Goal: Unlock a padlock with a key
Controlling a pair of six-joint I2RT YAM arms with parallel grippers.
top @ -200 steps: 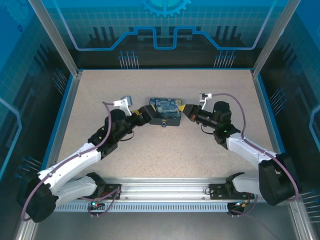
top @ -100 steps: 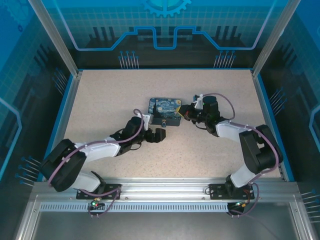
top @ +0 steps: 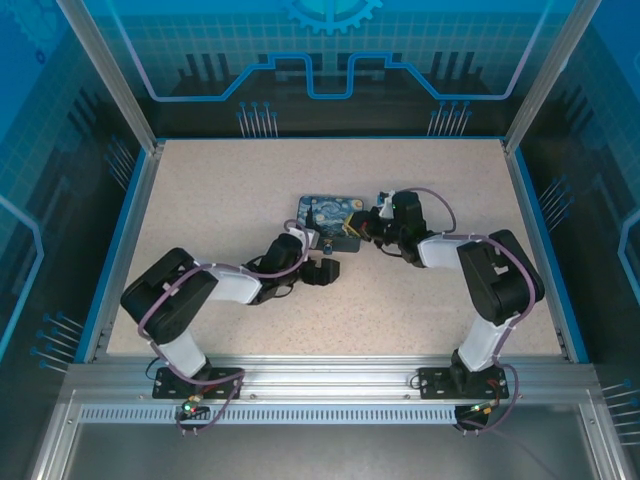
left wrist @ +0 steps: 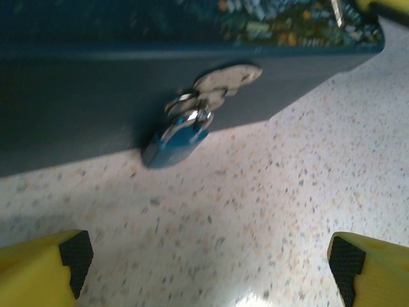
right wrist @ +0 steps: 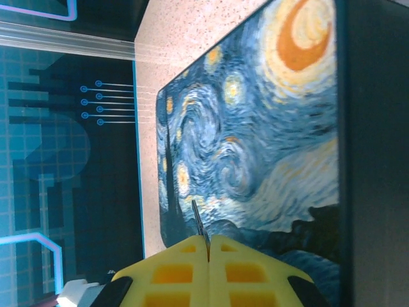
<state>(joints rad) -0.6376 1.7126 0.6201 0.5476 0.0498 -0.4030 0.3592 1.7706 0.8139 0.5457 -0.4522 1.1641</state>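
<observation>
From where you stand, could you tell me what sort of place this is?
Probably a robot test cell: the left arm and right arm bolted to an aluminium rail, a speckled table, and blue printed panels in a metal frame around it.

Padlock (left wrist: 176, 144): v. small, body looks bluish in shade, silvery shackle thru hasp (left wrist: 227, 78) on box (left wrist: 77, 96) front wall. Hangs tilted, lower end down by table (left wrist: 255, 211).
Key (right wrist: 198, 220): thin silvery sliver pinched betw. closed right gripper (right wrist: 209, 242) fingers, tip over box lid.
</observation>
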